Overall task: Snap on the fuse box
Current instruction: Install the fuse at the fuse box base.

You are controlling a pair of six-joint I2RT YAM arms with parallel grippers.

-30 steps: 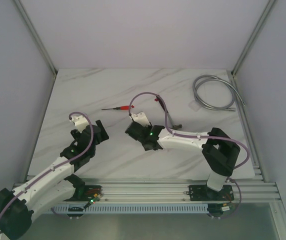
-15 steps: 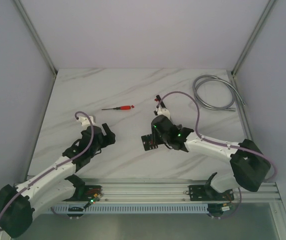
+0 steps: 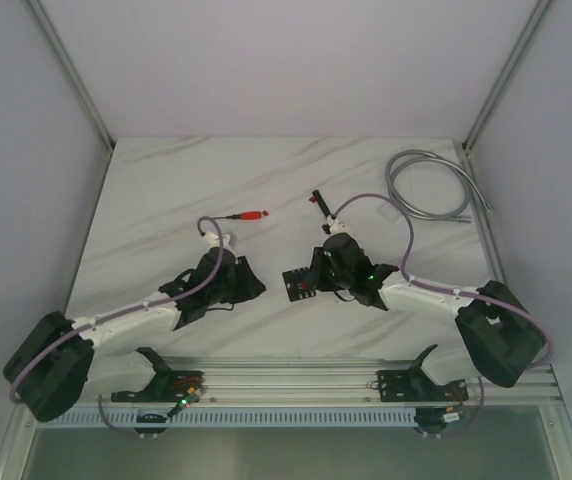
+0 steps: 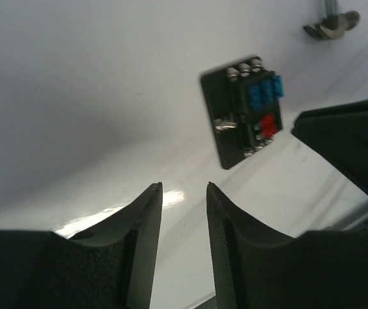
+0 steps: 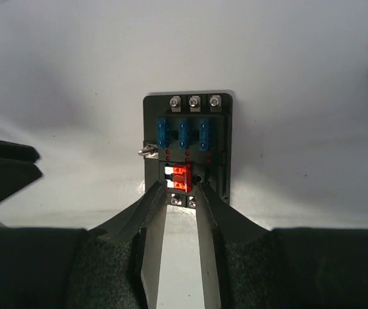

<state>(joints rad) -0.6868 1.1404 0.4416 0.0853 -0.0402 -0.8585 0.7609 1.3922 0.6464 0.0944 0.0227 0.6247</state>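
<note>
So here's where I'm at: the fuse box (image 3: 296, 285) lies flat on the marble table (image 3: 166, 190), around the middle and a bit toward the near edge, right between my two pincers; its slots face up, with three blue fuses (image 5: 184, 133) in a row on the far half, one red fuse (image 5: 180, 175) nearer to me, and a row of small screws (image 5: 194, 101) along the far edge. My right pincer (image 5: 180, 185) comes in low from the right, and its fingertips (image 5: 160, 188) sit either side of the near end of that red fuse with only a narrow gap between them; honestly I can't tell from this angle if they're pinching it or just flanking it. My left pincer (image 4: 184, 190) is just left of the box, close but not touching, pointing at it; the jaws are slightly apart with nothing between them, just bare table showing through the gap. Off at the far side there's a red-handled screwdriver (image 3: 244, 216), left of centre; a coiled grey cable (image 3: 428, 185) lies in the far right corner, well apart from everything.
</note>
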